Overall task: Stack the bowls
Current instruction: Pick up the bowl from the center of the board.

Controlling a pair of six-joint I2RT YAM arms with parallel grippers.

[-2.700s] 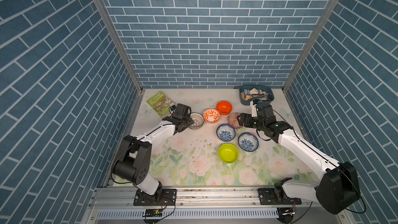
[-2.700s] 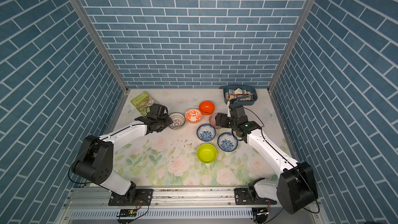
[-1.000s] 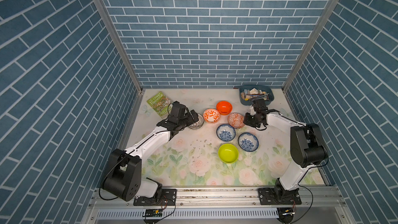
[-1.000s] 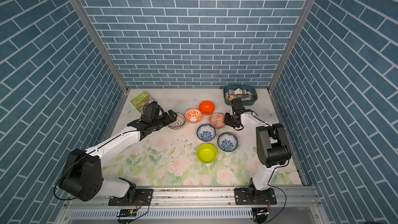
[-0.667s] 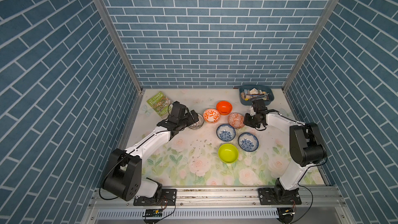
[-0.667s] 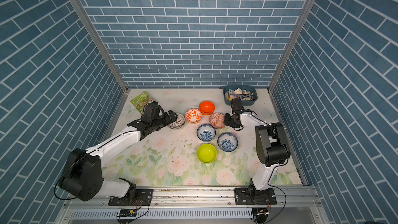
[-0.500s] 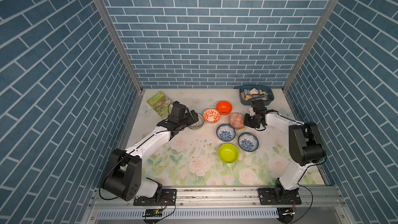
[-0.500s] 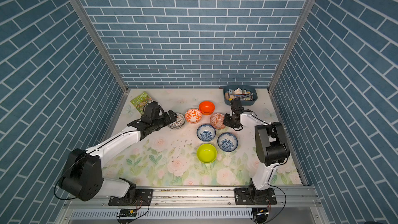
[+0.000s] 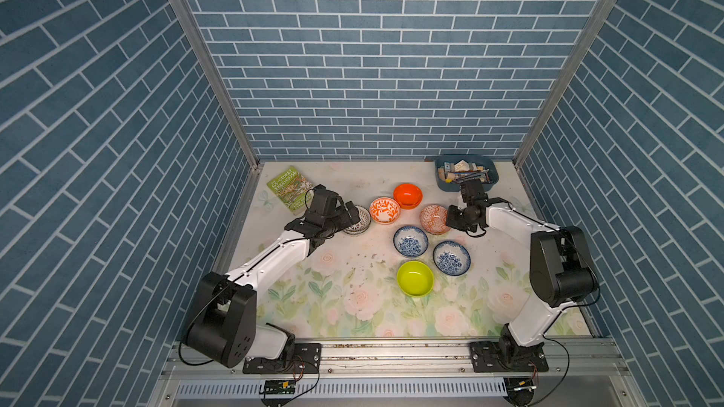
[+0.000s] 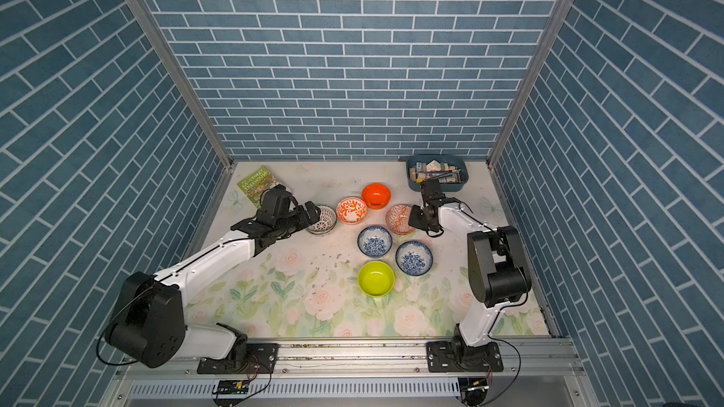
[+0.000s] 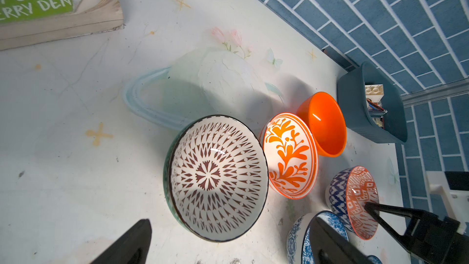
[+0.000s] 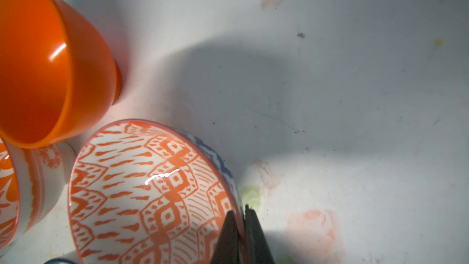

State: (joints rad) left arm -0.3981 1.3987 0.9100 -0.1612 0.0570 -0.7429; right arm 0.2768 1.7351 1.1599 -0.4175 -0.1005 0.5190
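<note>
Right gripper (image 12: 239, 210) has clamped the glossy orange-diamond bowl (image 12: 152, 186) by its rim; left gripper (image 11: 231, 220) gapes.

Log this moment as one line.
right gripper: shut on orange diamond bowl rim | left gripper: open, facing lattice bowl | stage: grasping

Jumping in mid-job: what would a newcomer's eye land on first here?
The cluster of bright bowls mid-table draws the eye first, above all the plain orange bowl and the lime green bowl. Next comes the right gripper, pinched shut on the rim of the orange diamond-patterned bowl, while the open left gripper sits by the lattice bowl.
</note>
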